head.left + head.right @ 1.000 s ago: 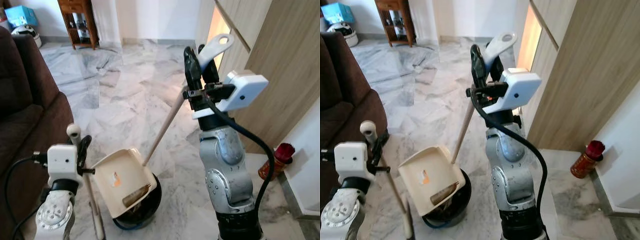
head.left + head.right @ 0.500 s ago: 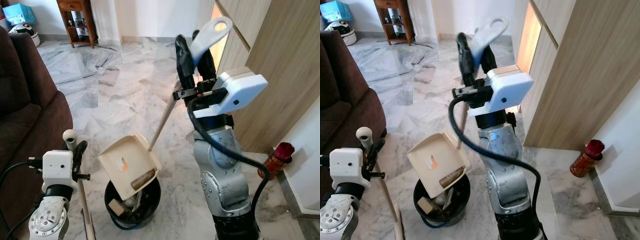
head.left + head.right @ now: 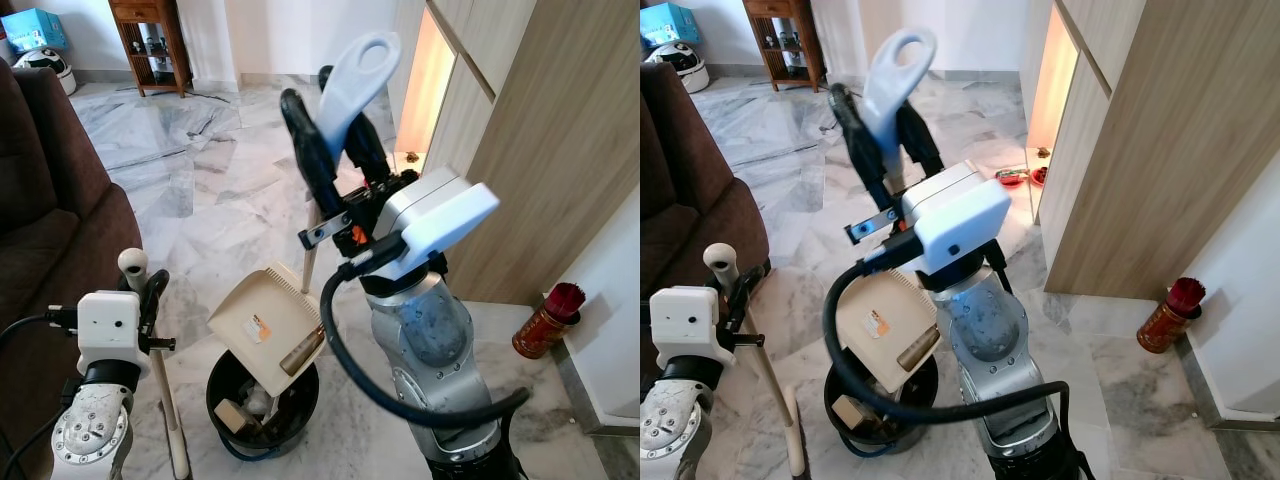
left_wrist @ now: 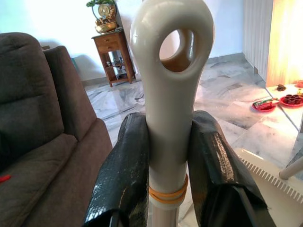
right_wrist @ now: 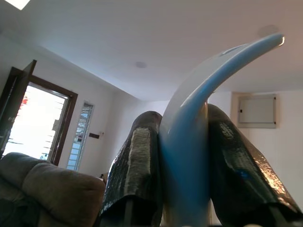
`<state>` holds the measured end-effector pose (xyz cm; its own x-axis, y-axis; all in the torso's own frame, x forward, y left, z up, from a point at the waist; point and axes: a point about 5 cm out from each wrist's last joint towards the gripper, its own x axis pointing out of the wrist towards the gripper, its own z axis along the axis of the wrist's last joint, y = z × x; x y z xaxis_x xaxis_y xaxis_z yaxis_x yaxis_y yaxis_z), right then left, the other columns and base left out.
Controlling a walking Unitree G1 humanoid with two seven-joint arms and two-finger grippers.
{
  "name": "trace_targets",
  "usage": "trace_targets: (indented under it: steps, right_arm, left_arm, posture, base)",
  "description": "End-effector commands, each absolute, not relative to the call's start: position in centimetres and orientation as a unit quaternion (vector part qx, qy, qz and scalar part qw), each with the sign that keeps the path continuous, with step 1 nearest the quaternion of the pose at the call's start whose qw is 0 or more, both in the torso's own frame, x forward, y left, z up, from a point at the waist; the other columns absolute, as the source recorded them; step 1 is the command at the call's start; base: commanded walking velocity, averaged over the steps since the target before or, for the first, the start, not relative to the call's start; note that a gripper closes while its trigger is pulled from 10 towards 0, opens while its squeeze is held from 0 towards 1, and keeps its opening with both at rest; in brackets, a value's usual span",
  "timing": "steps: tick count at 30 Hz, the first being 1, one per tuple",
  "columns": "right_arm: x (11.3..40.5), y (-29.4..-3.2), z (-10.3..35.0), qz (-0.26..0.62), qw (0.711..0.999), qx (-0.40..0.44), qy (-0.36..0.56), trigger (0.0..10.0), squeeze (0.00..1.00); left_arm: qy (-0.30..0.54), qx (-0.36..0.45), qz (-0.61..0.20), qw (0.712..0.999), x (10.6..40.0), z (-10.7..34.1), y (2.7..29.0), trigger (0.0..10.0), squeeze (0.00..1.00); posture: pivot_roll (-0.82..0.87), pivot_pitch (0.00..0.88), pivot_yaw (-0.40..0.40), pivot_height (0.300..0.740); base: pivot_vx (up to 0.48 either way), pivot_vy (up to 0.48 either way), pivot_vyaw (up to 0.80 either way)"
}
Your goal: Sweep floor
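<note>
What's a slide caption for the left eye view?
Right gripper tips the dustpan over the black bin; left gripper holds the broom upright.

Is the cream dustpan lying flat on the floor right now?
No, the dustpan is lifted and tipped over the black bucket, held by its long handle in the right gripper.

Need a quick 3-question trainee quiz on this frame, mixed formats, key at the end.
1. True or false: the dustpan is tilted over the black bin.
2. The right gripper is shut on: A) broom handle B) dustpan handle C) red bottle.
3. Fill in: the left gripper holds the ____ handle.

Key: 1 true; 2 B, the dustpan handle; 3 broom. The sofa stands on the robot's left.
</note>
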<state>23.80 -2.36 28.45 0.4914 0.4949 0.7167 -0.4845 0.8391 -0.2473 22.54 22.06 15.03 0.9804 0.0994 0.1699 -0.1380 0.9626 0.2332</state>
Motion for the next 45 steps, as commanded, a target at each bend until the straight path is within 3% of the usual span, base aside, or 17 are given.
trace_targets:
  steps: [1,23,45]
  right_arm:
    - [22.1,-2.6,30.3,0.284,0.833,0.002,-0.475,10.0,0.00]
    - [20.4,-1.4,30.9,0.301,0.800,-0.033,-0.518,10.0,0.00]
    - [20.4,-0.8,30.2,0.331,0.797,-0.047,-0.503,10.0,0.00]
  left_arm:
    - [-0.100,0.134,0.063,0.984,22.6,15.8,22.3,10.0,0.00]
    - [-0.105,0.130,0.060,0.984,22.7,15.9,22.1,10.0,0.00]
    - [-0.107,0.128,0.062,0.984,22.8,16.0,22.0,10.0,0.00]
  posture:
    - [0.06,0.077,0.014,0.740]
    - [0.07,0.073,0.008,0.740]
    - [0.06,0.074,0.003,0.740]
  base:
    - [0.000,0.000,0.00]
    - [0.000,0.000,0.00]
    - [0.000,0.000,0.00]
